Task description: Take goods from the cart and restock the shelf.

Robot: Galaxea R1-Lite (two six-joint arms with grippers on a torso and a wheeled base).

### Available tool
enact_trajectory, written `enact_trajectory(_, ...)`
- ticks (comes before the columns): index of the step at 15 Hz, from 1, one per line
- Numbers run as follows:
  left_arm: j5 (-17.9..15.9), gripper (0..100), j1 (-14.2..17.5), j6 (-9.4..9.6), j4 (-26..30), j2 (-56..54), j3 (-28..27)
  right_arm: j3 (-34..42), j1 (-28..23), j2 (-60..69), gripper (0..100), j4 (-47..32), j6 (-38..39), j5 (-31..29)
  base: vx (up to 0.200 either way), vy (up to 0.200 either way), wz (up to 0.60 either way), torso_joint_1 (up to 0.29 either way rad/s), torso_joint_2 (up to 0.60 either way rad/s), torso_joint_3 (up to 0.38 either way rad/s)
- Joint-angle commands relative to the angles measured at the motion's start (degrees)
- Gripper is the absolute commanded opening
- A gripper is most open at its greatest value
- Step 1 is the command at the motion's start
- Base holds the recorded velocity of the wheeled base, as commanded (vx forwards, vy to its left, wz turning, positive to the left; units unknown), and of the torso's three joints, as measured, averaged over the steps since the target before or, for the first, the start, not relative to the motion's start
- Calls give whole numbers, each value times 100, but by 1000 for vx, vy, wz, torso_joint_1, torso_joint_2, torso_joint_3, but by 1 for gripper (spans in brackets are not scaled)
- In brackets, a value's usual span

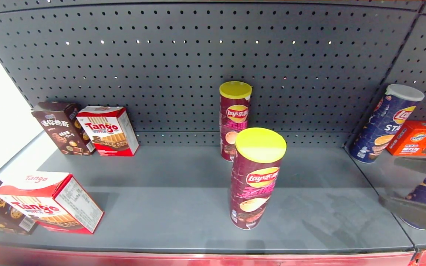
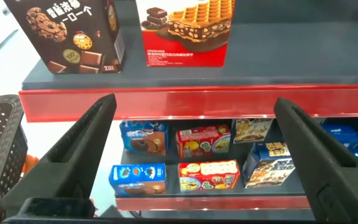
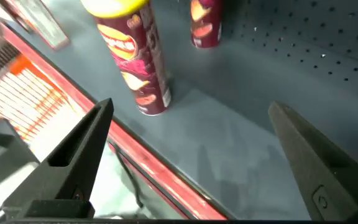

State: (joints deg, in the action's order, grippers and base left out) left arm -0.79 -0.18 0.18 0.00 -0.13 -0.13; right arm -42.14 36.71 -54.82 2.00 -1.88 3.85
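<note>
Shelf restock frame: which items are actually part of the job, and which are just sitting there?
Job, likely:
shelf
front maroon chip can, nearest the open right gripper
back maroon chip can
black basket
open left gripper

Just there:
rear wafer box
front wafer box
blue chip can
orange box
lower-shelf snack boxes

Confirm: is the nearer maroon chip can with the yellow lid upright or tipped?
Upright. The nearer maroon cylindrical chip can stands on its base on the grey metal shelf, yellow lid on top.
</note>
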Motion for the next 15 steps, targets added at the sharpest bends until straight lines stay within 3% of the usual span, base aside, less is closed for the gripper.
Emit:
enact_trajectory(1, 0, 100, 1, -1, 0, 13, 5, 154, 328, -538, 100, 134, -6, -183, 0, 0, 0, 0, 0, 0)
enact_trajectory(6, 9, 100, 1, -9, 0, 13, 5, 1164, 328, -1031, 100, 1066, 21, -737, 0, 0, 0, 0, 0, 0)
enact_trajectory(15, 0, 100, 1, -1, 0, 13, -4, 910, 161, -2050, 100, 1092, 21, -992, 0, 0, 0, 0, 0, 0)
